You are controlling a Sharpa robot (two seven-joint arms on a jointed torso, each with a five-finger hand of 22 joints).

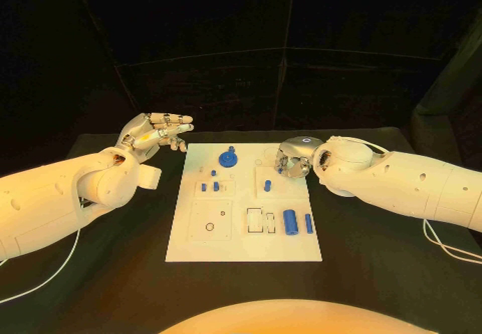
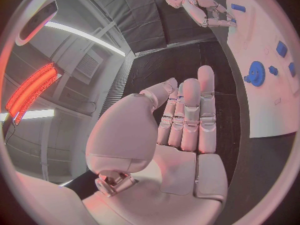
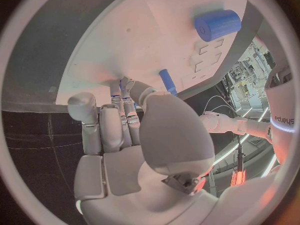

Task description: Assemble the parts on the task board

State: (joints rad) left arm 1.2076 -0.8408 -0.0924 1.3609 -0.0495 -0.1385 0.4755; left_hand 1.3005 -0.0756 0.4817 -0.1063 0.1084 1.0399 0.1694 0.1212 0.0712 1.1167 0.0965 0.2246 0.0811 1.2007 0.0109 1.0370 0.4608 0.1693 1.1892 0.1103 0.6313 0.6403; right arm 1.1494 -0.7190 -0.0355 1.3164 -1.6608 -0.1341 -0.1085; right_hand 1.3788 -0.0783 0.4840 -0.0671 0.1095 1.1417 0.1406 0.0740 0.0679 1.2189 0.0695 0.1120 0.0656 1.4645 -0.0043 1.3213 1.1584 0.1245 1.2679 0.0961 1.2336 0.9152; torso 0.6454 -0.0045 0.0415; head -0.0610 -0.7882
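Note:
The white task board [image 1: 246, 240] lies in the middle of the black table. On it are a blue gear [image 1: 229, 159], small blue pegs [image 1: 209, 186], a peg [image 1: 267, 185], a thick blue cylinder [image 1: 290, 221] and a thin rod [image 1: 308, 223]. My right hand [image 1: 293, 158] is over the board's far right corner, its fingertips [image 3: 125, 85] bunched just above the board around a small blue part [image 3: 115, 88], beside the blue peg [image 3: 167, 81]. My left hand [image 1: 158, 133] hangs raised off the board's far left corner, fingers [image 2: 190, 115] close together and partly bent, holding nothing.
Bare black table [image 1: 120, 278] surrounds the board on all sides. The board [image 2: 262, 100] has several empty white recesses [image 1: 259, 220] near its front half. The gear [image 2: 256, 73] and my right hand [image 2: 200, 5] also appear in the left wrist view.

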